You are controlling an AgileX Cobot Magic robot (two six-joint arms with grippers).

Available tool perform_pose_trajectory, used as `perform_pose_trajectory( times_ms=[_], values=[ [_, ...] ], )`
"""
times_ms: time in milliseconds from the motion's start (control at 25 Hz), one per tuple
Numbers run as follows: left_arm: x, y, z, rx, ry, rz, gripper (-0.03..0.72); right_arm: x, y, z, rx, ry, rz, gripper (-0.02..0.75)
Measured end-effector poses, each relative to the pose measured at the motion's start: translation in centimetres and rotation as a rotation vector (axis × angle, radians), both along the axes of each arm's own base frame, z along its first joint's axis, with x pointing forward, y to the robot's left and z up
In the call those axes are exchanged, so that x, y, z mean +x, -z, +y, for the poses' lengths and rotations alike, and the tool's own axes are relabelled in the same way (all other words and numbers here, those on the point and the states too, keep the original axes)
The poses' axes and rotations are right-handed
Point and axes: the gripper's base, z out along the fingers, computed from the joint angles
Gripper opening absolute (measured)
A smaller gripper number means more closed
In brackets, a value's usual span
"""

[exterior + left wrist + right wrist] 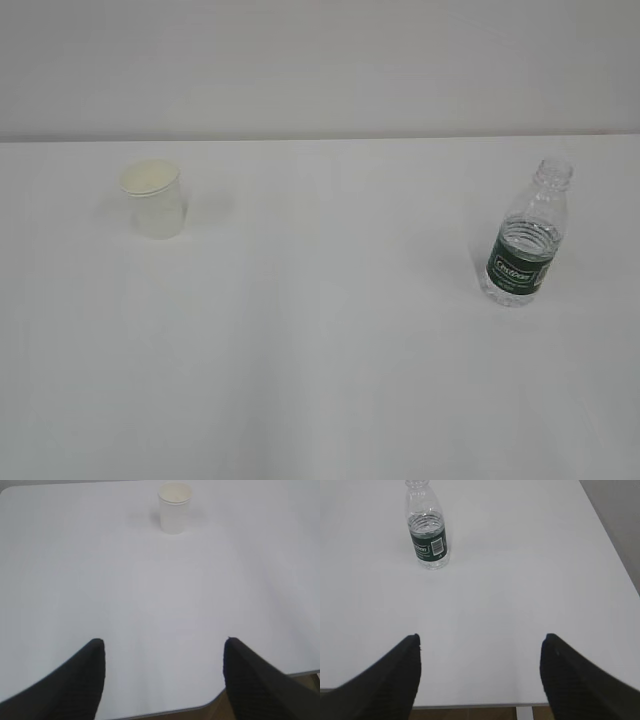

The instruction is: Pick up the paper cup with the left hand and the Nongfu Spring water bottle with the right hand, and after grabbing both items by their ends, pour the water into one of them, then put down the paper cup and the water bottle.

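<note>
Lab-like test bench: bare white table (320, 380), plain wall (320, 60).

Bottle (426, 527): dark green label carries white lettering, too blurred to read, beside a white barcode panel with illegible digits. Cup (155, 198): plain white, unmarked.

The paper cup (155, 200) is white with a cream inside. The clear, ribbed bottle (525, 240) has a dark green label with white lettering. The tabletop (320, 380) is plain white.
</note>
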Motion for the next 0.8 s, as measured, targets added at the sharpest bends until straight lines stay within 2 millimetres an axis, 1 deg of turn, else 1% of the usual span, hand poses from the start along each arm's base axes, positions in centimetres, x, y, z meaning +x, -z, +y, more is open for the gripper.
perform_pose_trajectory(
  times_ms=[800],
  values=[
    [0.0, 0.0, 0.0, 0.0, 0.0, 0.0, 0.524, 0.0, 0.0, 0.0, 0.0, 0.0, 0.0, 0.554]
  ],
)
